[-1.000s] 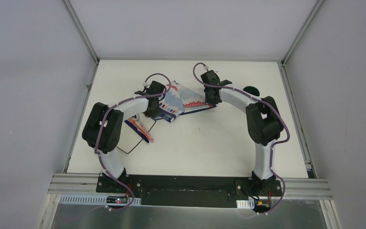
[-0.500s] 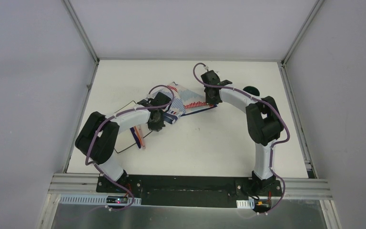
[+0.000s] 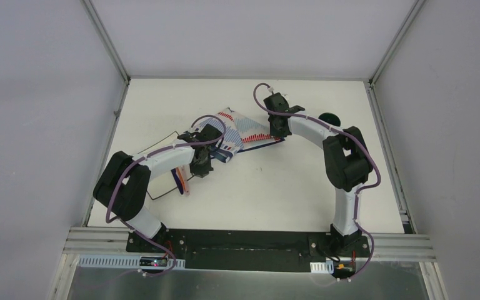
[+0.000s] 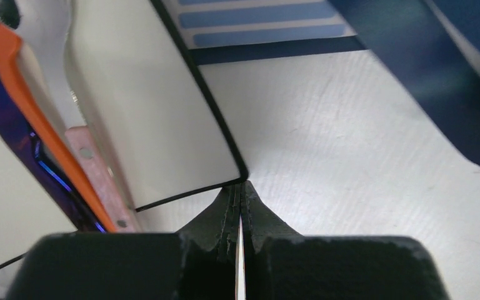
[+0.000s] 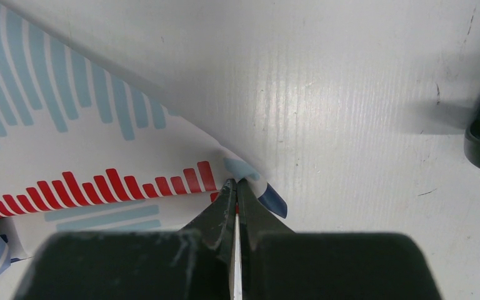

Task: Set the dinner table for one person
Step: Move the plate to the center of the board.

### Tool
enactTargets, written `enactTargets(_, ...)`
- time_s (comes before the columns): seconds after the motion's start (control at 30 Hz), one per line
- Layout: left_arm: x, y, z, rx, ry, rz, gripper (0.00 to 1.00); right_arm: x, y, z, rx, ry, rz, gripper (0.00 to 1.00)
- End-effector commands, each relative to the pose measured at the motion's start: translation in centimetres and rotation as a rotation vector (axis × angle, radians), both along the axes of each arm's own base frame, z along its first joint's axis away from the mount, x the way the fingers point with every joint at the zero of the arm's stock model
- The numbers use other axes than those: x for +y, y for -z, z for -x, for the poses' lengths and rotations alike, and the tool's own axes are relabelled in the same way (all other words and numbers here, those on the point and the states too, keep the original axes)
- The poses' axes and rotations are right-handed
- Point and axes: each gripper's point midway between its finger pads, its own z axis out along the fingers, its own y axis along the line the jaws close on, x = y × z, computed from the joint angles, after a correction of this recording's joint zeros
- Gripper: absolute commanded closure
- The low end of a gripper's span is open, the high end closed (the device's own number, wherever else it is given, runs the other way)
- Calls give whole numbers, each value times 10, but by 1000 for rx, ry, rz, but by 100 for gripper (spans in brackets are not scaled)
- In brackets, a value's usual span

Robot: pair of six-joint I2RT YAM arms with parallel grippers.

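The table (image 3: pixel 275 187) is a large, flat, matte-white top edged by grey rails. It runs from the arm bases at its near edge to the far wall and lies under everything else. It looks stiff, heavy and fixed, so there is nothing on it to take hold of. It serves only as a surface to set and slide things on, and it seems smooth enough that a pushed dish might skate.

Toward the left edge lies a white square plate (image 4: pixel 162 112) with a thin black rim. Cutlery (image 3: pixel 183 179) with orange and blue handles lies on it, across its near edge. The left gripper (image 4: pixel 239 192) has its jaws together, tips against the plate corner nearest the table's middle. Whether it pinches the rim cannot be told.

Beyond the middle sits a rumpled cloth (image 5: pixel 69 156), striped red, blue and white. The right gripper (image 5: pixel 235 187) is clamped on one corner of it. A dark object (image 3: pixel 330 117) sits toward the far right corner, apart from the cloth.
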Motion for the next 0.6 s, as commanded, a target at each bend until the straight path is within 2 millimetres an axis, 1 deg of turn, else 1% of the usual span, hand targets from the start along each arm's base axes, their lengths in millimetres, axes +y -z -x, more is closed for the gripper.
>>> enactTargets(0.0, 25, -15, -5, -52, -60, -102, 100, -4, -33, -8, -88, 3, -2, 100)
enactTargets(0.07, 31, -16, -3, -52, -66, -112, 100, -3, -34, -7, -88, 2, -3, 100)
enactTargets(0.1, 29, -18, -3, -53, -59, -102, 100, -3, -33, -7, -87, 0, -2, 100)
enactTargets(0.2, 10, -26, -7, -66, -13, -20, 100, -1, -33, -7, -85, -2, -9, 100)
enactTargets(0.33, -15, -40, -21, -101, 41, 43, 100, 0, -32, -8, -83, -2, -12, 100)
enactTargets(0.47, -28, -42, -34, -110, 68, 61, 100, 0, -32, -8, -84, -1, -8, 100)
enactTargets(0.57, -31, -37, -44, -113, 71, 41, 100, -1, -31, -7, -83, -1, -4, 100)
